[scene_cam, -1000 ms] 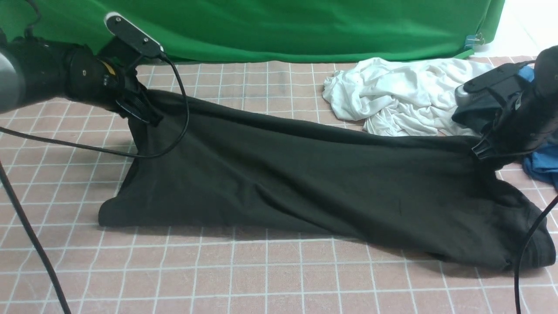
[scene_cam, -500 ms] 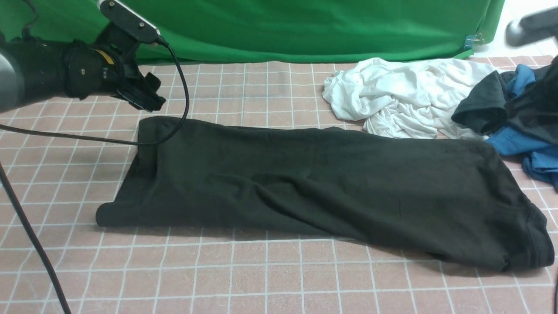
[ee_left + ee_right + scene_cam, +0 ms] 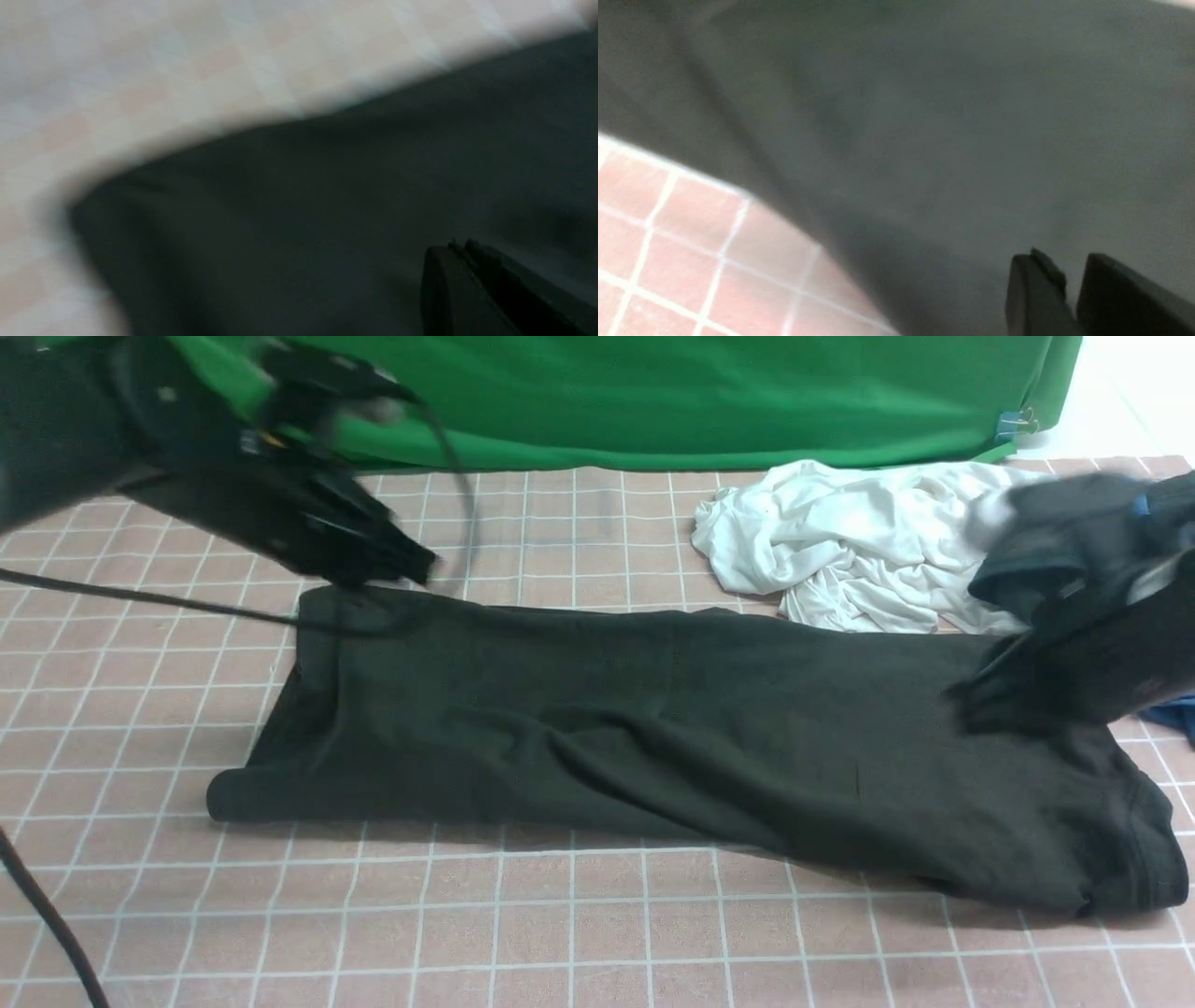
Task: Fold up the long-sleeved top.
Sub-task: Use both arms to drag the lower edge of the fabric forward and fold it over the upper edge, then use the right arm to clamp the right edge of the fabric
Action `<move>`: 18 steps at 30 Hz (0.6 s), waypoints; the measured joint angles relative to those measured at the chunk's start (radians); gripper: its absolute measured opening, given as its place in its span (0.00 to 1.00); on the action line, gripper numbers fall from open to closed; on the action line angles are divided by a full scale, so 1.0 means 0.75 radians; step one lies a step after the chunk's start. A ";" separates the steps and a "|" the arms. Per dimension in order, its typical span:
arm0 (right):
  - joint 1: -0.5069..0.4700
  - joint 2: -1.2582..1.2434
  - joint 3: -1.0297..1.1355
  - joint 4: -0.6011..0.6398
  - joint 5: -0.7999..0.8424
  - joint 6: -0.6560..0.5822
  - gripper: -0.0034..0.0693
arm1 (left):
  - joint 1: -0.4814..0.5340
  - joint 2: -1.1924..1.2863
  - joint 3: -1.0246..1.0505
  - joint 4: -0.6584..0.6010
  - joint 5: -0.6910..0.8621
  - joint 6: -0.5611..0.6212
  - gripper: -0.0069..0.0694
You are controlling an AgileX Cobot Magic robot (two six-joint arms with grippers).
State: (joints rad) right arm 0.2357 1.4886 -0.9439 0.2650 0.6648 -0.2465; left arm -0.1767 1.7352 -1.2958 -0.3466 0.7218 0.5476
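Broadly, the checked table cloth (image 3: 560, 933) carries everything, with the green backdrop (image 3: 709, 392) hanging behind it. Across the middle lies the long-sleeved top (image 3: 653, 747), folded into a long dark band that runs from left to right. Behind its right end sits the white garment (image 3: 840, 541), crumpled. Above the band's far-left corner hovers the left gripper (image 3: 411, 565), its jaws pressed together and holding nothing. Over the right end is the right gripper (image 3: 971, 695), jaws slightly apart with a narrow gap, nothing between them.
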 joint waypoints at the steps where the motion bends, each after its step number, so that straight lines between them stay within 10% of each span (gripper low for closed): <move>1: 0.022 0.015 0.010 0.001 -0.024 -0.003 0.28 | -0.028 0.005 0.009 -0.021 0.026 0.008 0.11; 18: -0.092 0.409 0.002 0.092 -0.103 -0.051 0.26 | 0.097 0.251 0.085 0.046 0.079 -0.065 0.11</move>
State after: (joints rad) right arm 0.1665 1.7951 -0.9425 0.3342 0.5875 -0.2845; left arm -0.1037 1.9233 -1.2319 -0.3119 0.7811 0.4990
